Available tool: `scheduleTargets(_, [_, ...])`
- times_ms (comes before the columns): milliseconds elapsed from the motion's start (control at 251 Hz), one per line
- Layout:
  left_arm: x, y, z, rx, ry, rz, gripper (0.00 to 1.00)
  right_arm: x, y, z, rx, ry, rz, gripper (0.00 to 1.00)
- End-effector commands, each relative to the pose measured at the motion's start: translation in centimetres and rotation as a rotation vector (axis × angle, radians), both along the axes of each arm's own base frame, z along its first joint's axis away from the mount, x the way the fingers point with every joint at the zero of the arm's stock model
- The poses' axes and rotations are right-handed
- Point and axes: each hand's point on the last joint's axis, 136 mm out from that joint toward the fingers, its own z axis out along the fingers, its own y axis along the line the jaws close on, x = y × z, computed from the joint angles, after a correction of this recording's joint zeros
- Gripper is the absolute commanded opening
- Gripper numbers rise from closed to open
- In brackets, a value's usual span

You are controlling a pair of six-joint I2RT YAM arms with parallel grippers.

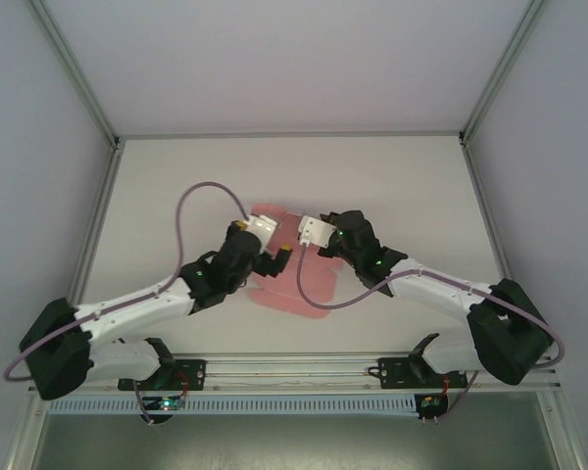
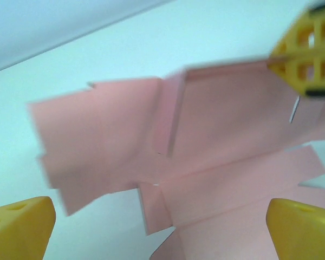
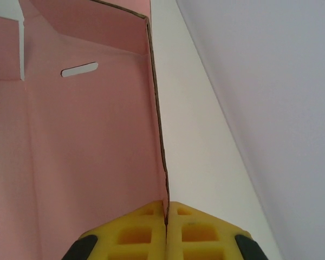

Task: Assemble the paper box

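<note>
Right gripper [image 3: 166, 216] is clamped on a raised flap edge of the box [image 3: 86, 151] — left gripper [image 2: 162, 222] hangs wide apart above it. Half-folded, the box lies on the table [image 1: 176, 186] between both arms. Thin, light card — likely creases easily; grip flap edges near folds, gently.

Count's easy: one pink thin-card die-cut sheet [image 1: 274, 292], two white-and-black robot arms [image 1: 127, 308] [image 1: 441, 289], two yellow-fingered end effectors [image 2: 162, 227] [image 3: 166, 216], one white desk [image 1: 176, 176].
</note>
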Motion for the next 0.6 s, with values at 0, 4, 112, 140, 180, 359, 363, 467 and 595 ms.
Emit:
scheduleTargets(0, [0.9, 4.6, -0.3, -0.144, 0.079, 0.185, 1.00, 1.7, 0.2, 3.0, -0.092, -0.214, -0.022, 0.00])
scheduleTargets(4, [1.0, 4.8, -0.3, -0.148, 0.080, 0.192, 1.00, 1.7, 0.2, 3.0, -0.093, -0.220, -0.023, 0.00])
scheduleTargets(112, [1.6, 9.0, -1.2, -0.207, 0.108, 0.336, 1.00, 1.4, 1.0, 3.1, -0.164, -0.360, 0.012, 0.00])
scheduleTargets(140, [1.7, 9.8, -1.4, -0.212, 0.109, 0.365, 1.00, 1.3, 1.1, 3.0, -0.191, -0.407, 0.023, 0.00])
scheduleTargets(180, [1.9, 10.9, -1.7, -0.221, 0.108, 0.410, 1.00, 1.3, 1.3, 3.1, -0.214, -0.473, 0.021, 0.00])
scheduleTargets(359, [3.4, 13.8, -2.7, -0.336, 0.163, 0.540, 1.00, 1.5, 2.1, 3.2, -0.265, -0.635, 0.021, 0.00])
scheduleTargets(363, [3.5, 13.9, -2.8, -0.337, 0.166, 0.543, 1.00, 1.5, 2.2, 3.2, -0.267, -0.636, 0.021, 0.00])
scheduleTargets(467, [4.9, 15.5, -3.8, -0.363, 0.216, 0.603, 1.00, 1.3, 2.8, 2.2, -0.255, -0.661, 0.037, 0.00])
scheduleTargets(595, [7.0, 14.7, -4.2, -0.378, 0.224, 0.537, 1.00, 1.1, 3.0, 1.2, -0.232, -0.689, 0.030, 0.00])
